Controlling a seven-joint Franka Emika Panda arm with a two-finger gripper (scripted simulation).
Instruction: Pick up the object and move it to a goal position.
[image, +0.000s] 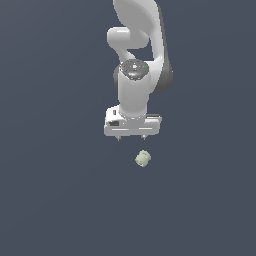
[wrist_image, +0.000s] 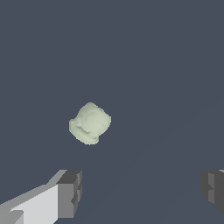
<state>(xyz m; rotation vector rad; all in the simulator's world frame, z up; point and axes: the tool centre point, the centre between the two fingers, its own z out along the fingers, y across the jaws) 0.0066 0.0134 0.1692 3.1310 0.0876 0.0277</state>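
Gripper: the white gripper (image: 131, 137) hung over the plain dark floor (image: 50, 200), pointing down, nothing between its fingers.
Fingers: spread wide in the wrist view, one dark pad (wrist_image: 70, 192) at one edge of the picture and the other far across at the opposite edge, a big bare gap between them.
Object: the pale green-cream object (image: 143, 158) lay on the floor, near the fingertips but apart from them, a touch toward the exterior view's right of the gripper's midline.
Wrist check: the object (wrist_image: 90, 123) sat off-centre, nearer one finger than the other and not yet between the pads.
Risk, offset: a straight descent from here could have dropped a fingertip onto the lump or beside it, nudging it away.
Risk, shape: lumpy and rounded, so it might have rolled or squirted out under an uneven squeeze.
Risk, size: much narrower than the opening, so one pad could have shoved it first.
Writing: none readable anywhere; no brand, no label.
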